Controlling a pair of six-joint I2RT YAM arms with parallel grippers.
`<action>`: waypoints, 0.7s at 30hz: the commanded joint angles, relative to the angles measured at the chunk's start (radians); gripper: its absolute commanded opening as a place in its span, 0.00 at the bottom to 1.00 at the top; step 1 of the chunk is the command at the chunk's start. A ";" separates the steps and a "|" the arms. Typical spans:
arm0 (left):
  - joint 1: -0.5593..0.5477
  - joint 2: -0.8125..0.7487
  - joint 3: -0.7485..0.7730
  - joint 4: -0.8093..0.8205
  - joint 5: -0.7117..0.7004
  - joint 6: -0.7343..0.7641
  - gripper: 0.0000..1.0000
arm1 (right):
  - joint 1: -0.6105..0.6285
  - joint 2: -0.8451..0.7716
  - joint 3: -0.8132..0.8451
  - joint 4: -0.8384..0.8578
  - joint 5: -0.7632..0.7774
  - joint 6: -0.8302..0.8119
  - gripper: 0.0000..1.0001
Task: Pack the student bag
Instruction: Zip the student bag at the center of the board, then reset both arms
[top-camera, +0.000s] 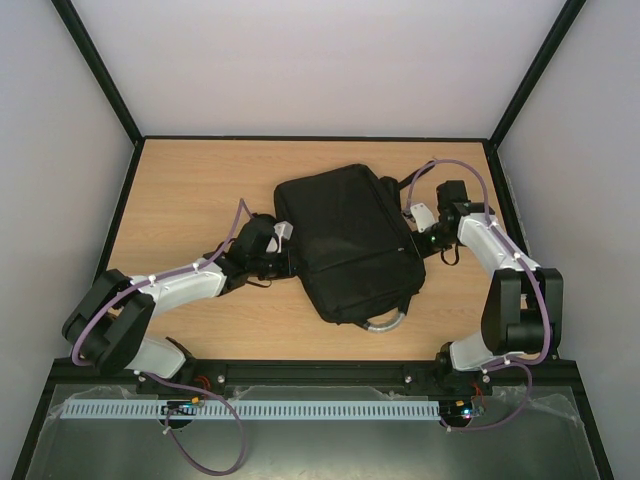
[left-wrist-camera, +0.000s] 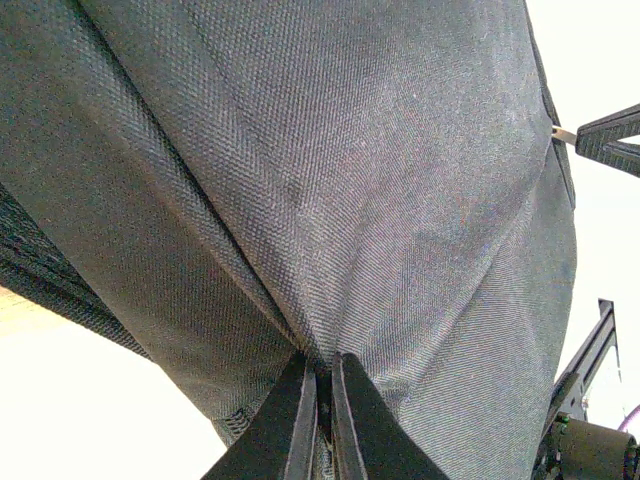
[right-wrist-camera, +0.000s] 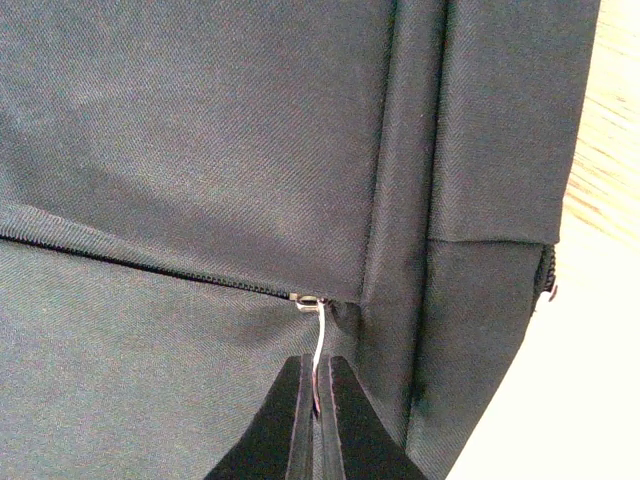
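Right hand (right-wrist-camera: 317, 380) pinches zip pull (right-wrist-camera: 318, 335), just ahead of its tips; zip (right-wrist-camera: 150, 262) runs off leftward. Left hand (left-wrist-camera: 323, 370) pinches bag (top-camera: 350, 240) fabric opposite.

table (top-camera: 200, 180): light wood, black-edged | walls (top-camera: 330, 60): plain white | near edge: white slotted strip (top-camera: 300, 410)

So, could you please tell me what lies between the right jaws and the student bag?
Only the thin metal zipper pull: in the right wrist view the right jaws are shut on it, joining them to the student bag.
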 joint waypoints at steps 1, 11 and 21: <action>0.030 -0.021 -0.031 -0.067 -0.048 0.019 0.02 | -0.042 0.018 -0.007 -0.011 0.105 0.018 0.01; 0.037 -0.059 0.093 -0.232 -0.091 0.116 0.45 | -0.043 -0.066 -0.007 -0.006 0.074 0.051 0.35; 0.102 -0.168 0.296 -0.509 -0.210 0.328 0.65 | -0.043 -0.237 0.036 0.035 -0.085 0.099 0.57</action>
